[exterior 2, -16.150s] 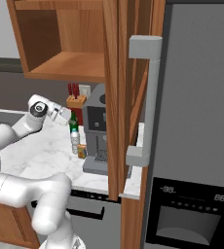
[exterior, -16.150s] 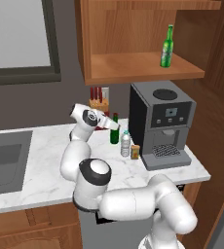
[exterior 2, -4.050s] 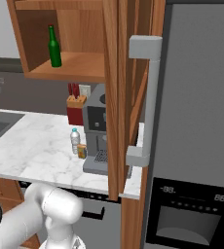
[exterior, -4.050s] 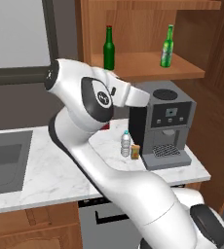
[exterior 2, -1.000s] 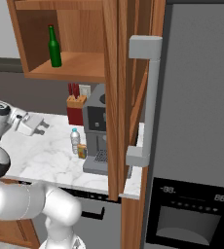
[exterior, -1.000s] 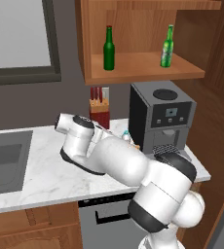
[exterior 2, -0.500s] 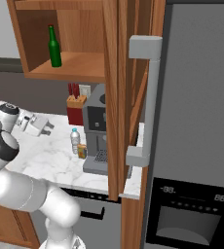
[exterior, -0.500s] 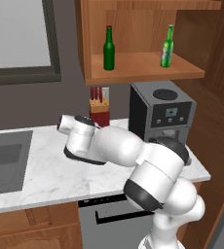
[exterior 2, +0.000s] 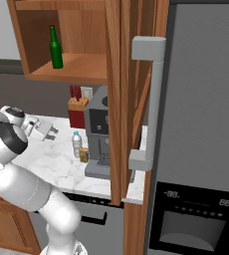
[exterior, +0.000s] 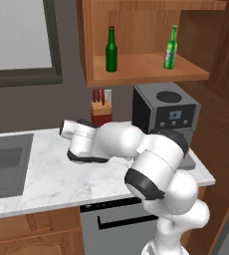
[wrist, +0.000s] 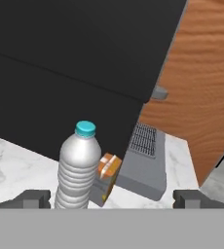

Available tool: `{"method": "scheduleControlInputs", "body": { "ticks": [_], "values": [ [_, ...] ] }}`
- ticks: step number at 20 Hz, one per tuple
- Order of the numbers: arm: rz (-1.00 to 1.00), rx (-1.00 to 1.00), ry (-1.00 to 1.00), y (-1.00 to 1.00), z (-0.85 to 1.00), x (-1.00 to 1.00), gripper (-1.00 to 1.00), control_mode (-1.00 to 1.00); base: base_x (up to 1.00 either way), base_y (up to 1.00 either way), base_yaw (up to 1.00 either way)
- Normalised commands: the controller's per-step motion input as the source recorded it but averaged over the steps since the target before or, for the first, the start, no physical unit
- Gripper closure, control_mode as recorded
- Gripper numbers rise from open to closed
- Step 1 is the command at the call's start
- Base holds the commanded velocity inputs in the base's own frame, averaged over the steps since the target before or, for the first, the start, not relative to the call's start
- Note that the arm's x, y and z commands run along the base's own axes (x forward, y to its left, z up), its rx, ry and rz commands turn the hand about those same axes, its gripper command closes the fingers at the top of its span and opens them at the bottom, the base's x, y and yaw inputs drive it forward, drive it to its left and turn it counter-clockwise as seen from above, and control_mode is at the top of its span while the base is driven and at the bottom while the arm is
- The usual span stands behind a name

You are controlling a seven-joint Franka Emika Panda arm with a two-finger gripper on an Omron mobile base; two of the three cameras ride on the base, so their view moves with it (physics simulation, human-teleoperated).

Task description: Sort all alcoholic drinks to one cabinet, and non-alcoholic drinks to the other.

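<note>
Tool hangs low over the marble table, jaws spread wide, nothing between them. Water bottle stands upright on the table just ahead of the tool, blue cap on, close beside a small orange box and the left side of the black coffee machine. Two green beer bottles stand upright on the open wall cabinet shelf above: darker one to the left, brighter one to the right, well apart. Knife block sits against the far wall.
</note>
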Motion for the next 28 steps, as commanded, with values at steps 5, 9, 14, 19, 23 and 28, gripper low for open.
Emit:
{"method": "scheduleControlInputs", "body": {
  "ticks": [5, 9, 14, 19, 23, 28],
  "values": [
    [0.0, 0.0, 0.0, 0.0, -0.17, 0.24, -1.0, -1.0, 0.0, 0.0, 0.0],
    [-0.01, 0.0, 0.0, 0.0, -0.15, 0.24, -1.0, -1.0, 0.0, 0.0, 0.0],
    [-0.01, 0.0, 0.0, 0.0, -0.15, 0.27, -1.0, -1.0, 0.0, 0.0, 0.0],
    [-0.01, 0.0, 0.0, 0.0, -0.17, 0.14, -1.0, -1.0, 0.0, 0.0, 0.0],
    [-0.04, 0.0, 0.0, -0.08, -0.14, 0.0, -1.0, -1.0, 0.0, 0.0, 0.0],
    [-0.05, 0.0, 0.0, -0.15, -0.1, 0.05, -1.0, -1.0, 0.0, 0.0, 0.0]
  ]
}}
